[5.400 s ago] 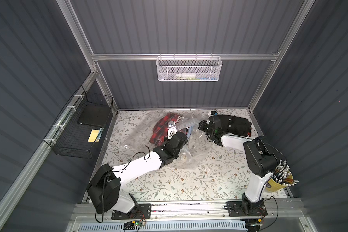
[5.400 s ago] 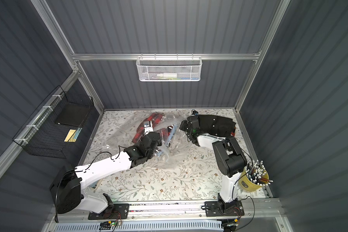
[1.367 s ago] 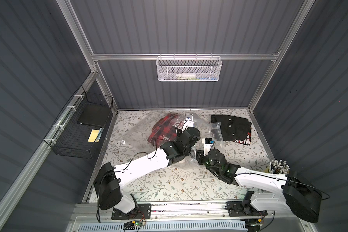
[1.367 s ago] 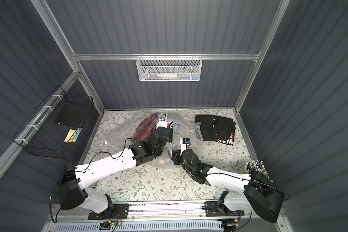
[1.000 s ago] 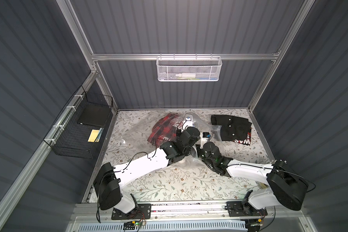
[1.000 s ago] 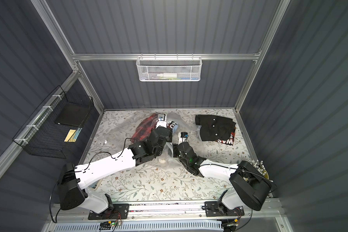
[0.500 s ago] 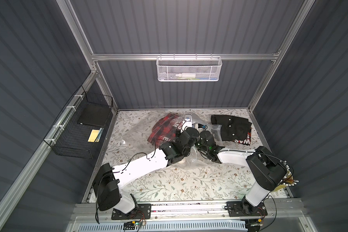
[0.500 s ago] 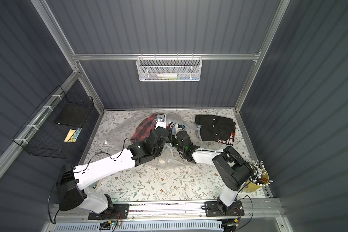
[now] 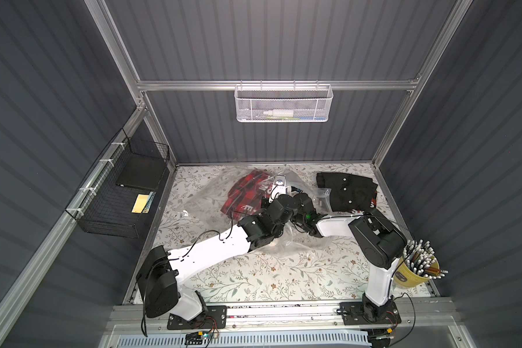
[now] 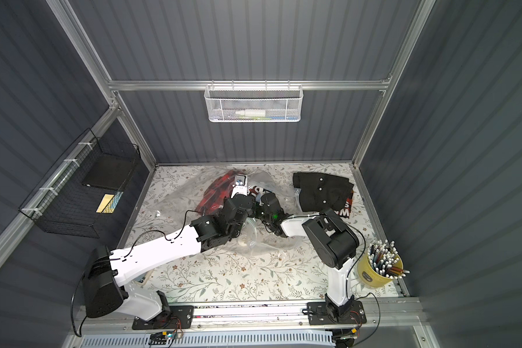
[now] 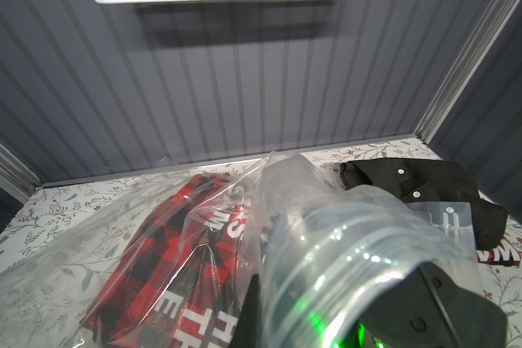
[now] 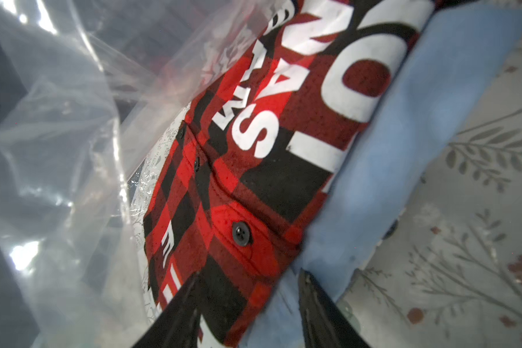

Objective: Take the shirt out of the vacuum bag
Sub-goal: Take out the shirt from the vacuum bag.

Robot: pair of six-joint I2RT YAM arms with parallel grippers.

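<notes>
The vacuum bag [image 9: 205, 195] [image 10: 175, 195] lies crumpled at the back middle of the table. A red plaid shirt [image 9: 247, 192] [image 10: 216, 192] [image 11: 169, 241] with white letters is inside it. My left gripper [image 9: 279, 195] is shut on the vacuum bag's plastic [image 11: 329, 226] and holds its mouth up; one black finger [image 11: 249, 304] shows. My right gripper [image 12: 250, 272] is inside the mouth, open. Its fingers straddle the shirt's near edge [image 12: 253, 180] and a light blue cloth [image 12: 389, 135] beside it. In both top views its tips are hidden under the plastic.
A black shirt [image 9: 347, 192] [image 10: 323, 192] [image 11: 419, 189] lies outside the bag at the back right. A yellow cup of pens [image 9: 416, 271] stands at the front right. A black wire basket [image 9: 118, 192] hangs on the left wall, a white mesh one [image 9: 284, 104] on the back wall.
My right arm left the black shirt at the back right, came round the front, then swung back-left into the bag's mouth. My left gripper kept the bag's edge raised, lifting it a little higher.
</notes>
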